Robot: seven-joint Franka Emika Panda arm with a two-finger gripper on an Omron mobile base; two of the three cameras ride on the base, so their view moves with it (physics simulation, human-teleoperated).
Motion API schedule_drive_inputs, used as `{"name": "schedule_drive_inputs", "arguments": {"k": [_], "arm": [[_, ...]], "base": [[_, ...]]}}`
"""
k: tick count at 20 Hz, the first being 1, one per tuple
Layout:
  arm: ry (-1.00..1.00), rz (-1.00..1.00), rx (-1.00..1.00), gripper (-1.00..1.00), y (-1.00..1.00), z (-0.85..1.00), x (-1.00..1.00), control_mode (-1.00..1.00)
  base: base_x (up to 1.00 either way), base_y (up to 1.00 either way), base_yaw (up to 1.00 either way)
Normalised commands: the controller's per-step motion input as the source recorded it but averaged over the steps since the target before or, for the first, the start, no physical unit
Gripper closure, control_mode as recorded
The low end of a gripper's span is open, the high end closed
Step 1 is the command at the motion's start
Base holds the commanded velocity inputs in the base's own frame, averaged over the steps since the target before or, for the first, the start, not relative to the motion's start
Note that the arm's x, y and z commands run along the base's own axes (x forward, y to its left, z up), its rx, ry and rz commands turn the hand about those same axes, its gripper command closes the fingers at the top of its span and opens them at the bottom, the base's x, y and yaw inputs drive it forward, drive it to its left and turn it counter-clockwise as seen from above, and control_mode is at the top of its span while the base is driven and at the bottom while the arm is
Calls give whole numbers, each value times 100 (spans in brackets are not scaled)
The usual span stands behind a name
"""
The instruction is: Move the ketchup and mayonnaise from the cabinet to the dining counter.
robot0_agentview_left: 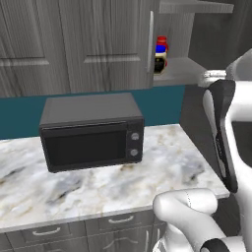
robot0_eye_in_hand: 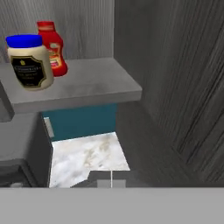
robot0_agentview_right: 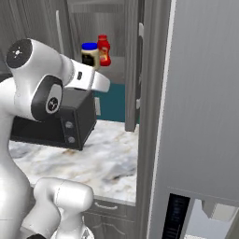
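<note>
Reaching toward the open cabinet (robot0_eye_in_hand: 183, 65), judging by the hand view. Jaws fully closed, holding nothing. On the cabinet shelf (robot0_eye_in_hand: 96, 85): mayonnaise (robot0_eye_in_hand: 29, 61) near the front edge, ketchup (robot0_eye_in_hand: 52, 48) just behind it and touching or nearly so. Both above and beyond the microwave (robot0_agentview_left: 91, 130). Worth opening the jaws before closing in, taking the front jar first, approaching level with its body below the blue lid, and keeping clear of the 2nd bottle and the open door (robot0_agentview_right: 133, 65).
</note>
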Motion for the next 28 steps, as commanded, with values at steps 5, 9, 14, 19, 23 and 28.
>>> {"name": "schedule_drive_inputs", "arguments": {"k": [5, 9, 14, 19, 23, 28], "arm": [[-31, 37, 4, 100, 43, 0, 53, -100], [-15, 29, 1, -100, 48, 0, 61, -100], [5, 12, 0, -100, 37, 19, 45, -100], [12, 3, -1, -100, 29, 35, 39, -100], [9, 1, -1, -100, 37, 29, 38, -100], [0, 0, 0, -100, 41, 5, 44, -100]], "base": [[0, 0, 0], [0, 0, 0], [0, 0, 0], [0, 0, 0], [0, 0, 0], [0, 0, 0]]}}
